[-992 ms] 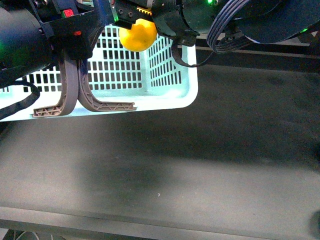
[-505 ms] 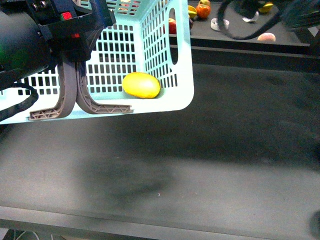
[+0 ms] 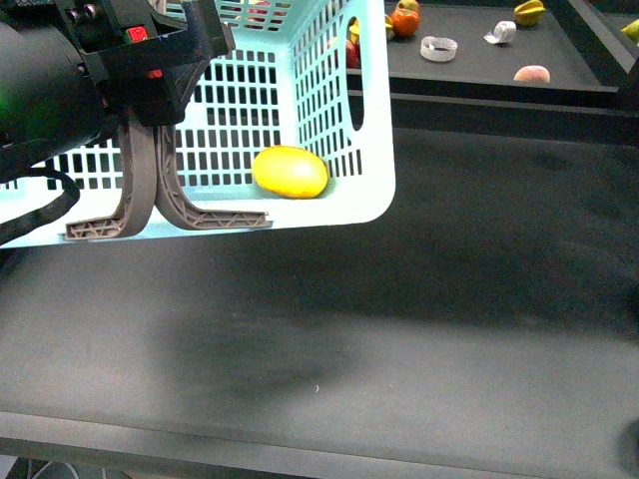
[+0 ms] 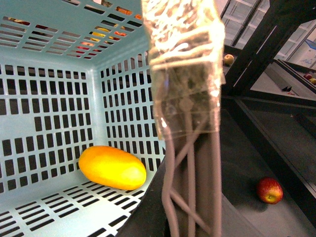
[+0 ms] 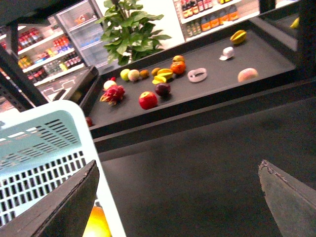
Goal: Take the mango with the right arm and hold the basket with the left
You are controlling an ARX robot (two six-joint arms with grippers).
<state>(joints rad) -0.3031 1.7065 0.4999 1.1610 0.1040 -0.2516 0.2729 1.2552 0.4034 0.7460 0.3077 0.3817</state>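
while the left gripper (image 3: 150, 88) clamps the basket (image 3: 371, 196), the mango (image 3: 290, 172) lies in its near right corner; the right gripper (image 5: 177, 173) is spread apart.

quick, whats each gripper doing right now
left gripper: shut on the basket, by its rim
right gripper: open, empty; mango lies in the basket

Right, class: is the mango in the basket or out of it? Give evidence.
In. The mango lies on the floor of the basket, beside a slotted side wall, as the front and left wrist views show.
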